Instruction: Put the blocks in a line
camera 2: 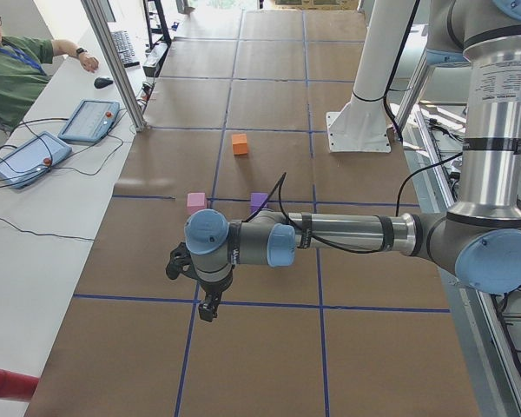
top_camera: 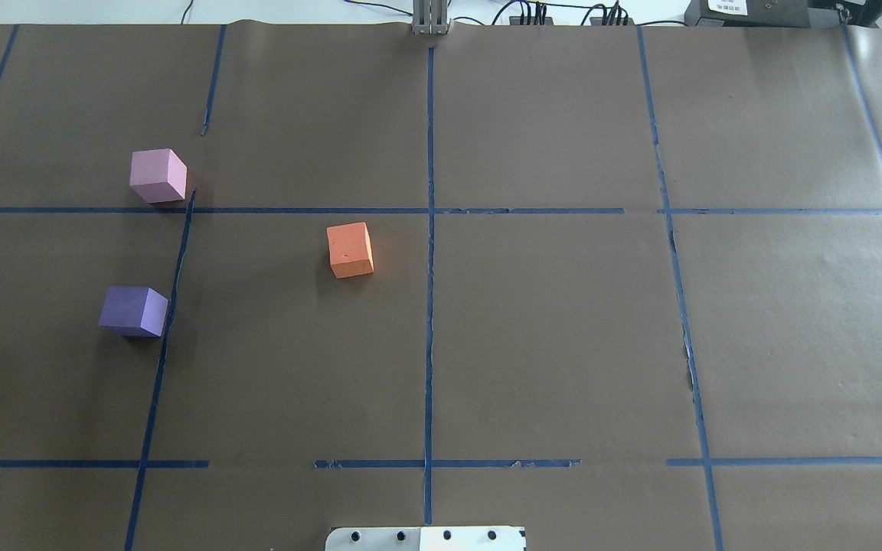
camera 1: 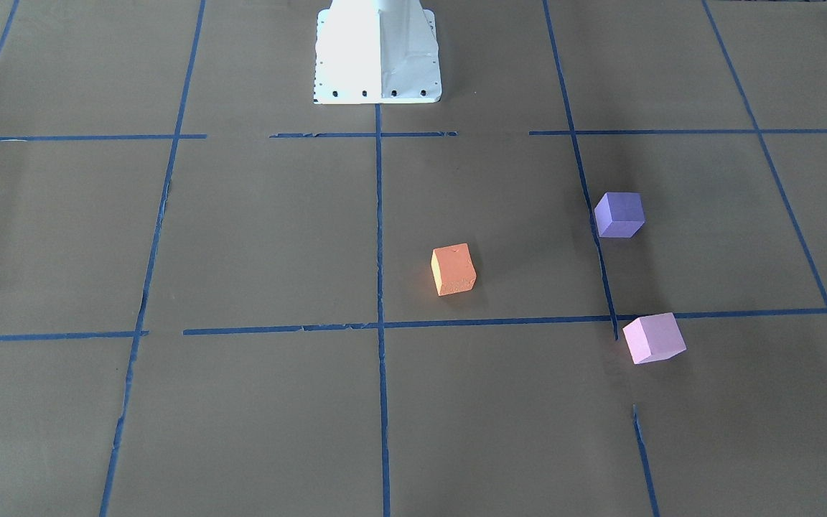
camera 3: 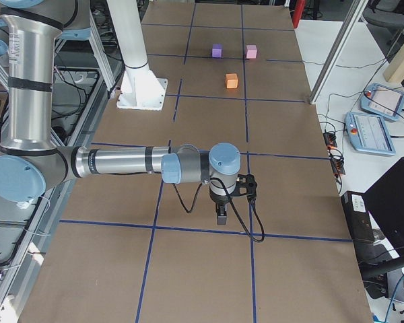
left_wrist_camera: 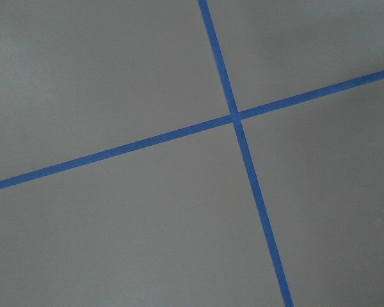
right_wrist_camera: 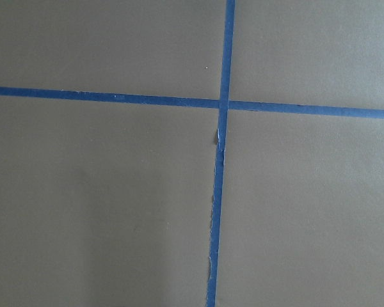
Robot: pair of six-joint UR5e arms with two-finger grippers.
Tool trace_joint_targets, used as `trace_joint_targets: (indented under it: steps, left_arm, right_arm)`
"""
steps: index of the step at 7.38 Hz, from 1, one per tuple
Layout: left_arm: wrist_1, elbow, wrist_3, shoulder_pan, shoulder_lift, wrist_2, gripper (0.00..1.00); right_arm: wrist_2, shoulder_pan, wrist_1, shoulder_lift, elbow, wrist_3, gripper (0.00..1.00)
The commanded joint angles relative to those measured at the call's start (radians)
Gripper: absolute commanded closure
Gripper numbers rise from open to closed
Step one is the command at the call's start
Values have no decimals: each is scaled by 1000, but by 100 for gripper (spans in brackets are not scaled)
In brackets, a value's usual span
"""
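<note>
One orange block, one purple block, one pink block.

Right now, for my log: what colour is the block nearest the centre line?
Orange block, overhead view.

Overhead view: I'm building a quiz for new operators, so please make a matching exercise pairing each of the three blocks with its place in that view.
Things:
1. orange block
2. violet block
3. pink block

Places in the overhead view:
A. highest in the view
B. farthest to the right
C. lowest in the view

Pairs: 1-B, 2-C, 3-A
</note>
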Motion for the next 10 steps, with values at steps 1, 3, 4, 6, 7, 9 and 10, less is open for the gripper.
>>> trace_joint_targets:
  steps: [1,3,4,6,7,9,10]
  left_arm:
    - [-2,-4,0,0,0,0,0]
    - [-2,11,-5,8,-8,3,0]
    - [-24,5,-3,18,-37,2,0]
    - [-31,-39,-43,66,-60,-18,0]
    - [-16,-59,-162,116,-122,-75,0]
    - [-27,-91,-556,300,-225,-71,0]
    - [-30,-105,-735,398,-301,-69,0]
  right_arm:
    - [0,0,0,0,2,0,0]
    - [0,0,0,0,0,0,0]
    - [0,0,0,0,0,0,0]
    - [0,0,0,0,0,0,0]
    - [0,0,0,0,0,0,0]
    - [0,0,0,0,2,0,0]
    - [0,0,0,0,2,0,0]
